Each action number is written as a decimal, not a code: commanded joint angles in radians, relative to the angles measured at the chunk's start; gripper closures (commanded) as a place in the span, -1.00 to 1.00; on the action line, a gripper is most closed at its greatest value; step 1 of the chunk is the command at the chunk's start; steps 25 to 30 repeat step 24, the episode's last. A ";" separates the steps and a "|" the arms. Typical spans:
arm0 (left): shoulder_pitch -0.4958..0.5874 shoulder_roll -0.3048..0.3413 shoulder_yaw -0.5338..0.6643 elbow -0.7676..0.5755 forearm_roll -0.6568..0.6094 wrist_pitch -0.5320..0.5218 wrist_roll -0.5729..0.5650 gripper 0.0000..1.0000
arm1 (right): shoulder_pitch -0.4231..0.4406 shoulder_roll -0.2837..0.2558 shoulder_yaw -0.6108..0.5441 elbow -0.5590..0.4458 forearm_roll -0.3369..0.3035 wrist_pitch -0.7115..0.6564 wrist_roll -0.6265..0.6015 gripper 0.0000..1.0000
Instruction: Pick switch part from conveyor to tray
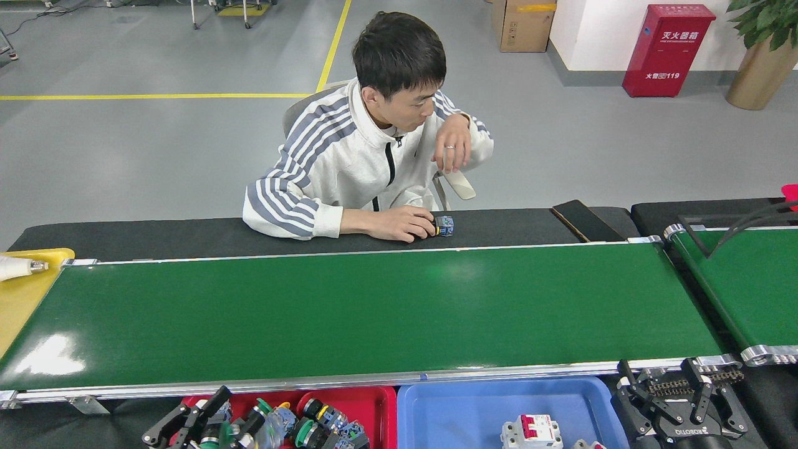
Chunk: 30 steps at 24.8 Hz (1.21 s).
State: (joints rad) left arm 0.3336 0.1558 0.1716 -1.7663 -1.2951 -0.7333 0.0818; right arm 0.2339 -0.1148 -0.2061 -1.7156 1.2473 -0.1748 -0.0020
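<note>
The conveyor (374,312) runs across the view as a long glossy green belt with nothing on it. My left gripper (187,421) hangs low over the left end of the red tray (380,399), which holds several switch parts (324,424). A green-and-silver switch part (215,429) shows between its black fingers, partly blurred. My right gripper (661,386) rests at the bottom right beyond the belt's end, open with nothing in it. A person across the belt holds another switch part (444,225) on the black table.
A blue tray (467,405) with a white circuit breaker (530,431) sits beside the red one. A yellow tray (25,293) lies at the belt's left end, with a white object (15,267) on it. A second narrower green belt (748,287) stands at the right.
</note>
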 commanded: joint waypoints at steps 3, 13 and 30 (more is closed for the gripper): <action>-0.005 -0.004 0.081 -0.013 -0.006 0.124 0.001 -1.00 | -0.013 0.021 -0.004 -0.015 -0.002 0.000 -0.001 -1.00; 0.015 0.014 0.273 0.065 -0.043 0.454 0.003 -1.00 | -0.001 0.014 -0.004 -0.015 0.000 0.000 -0.001 -1.00; 0.035 0.017 0.275 0.076 -0.036 0.377 0.003 -1.00 | -0.001 0.003 -0.004 -0.015 0.000 0.000 -0.001 -1.00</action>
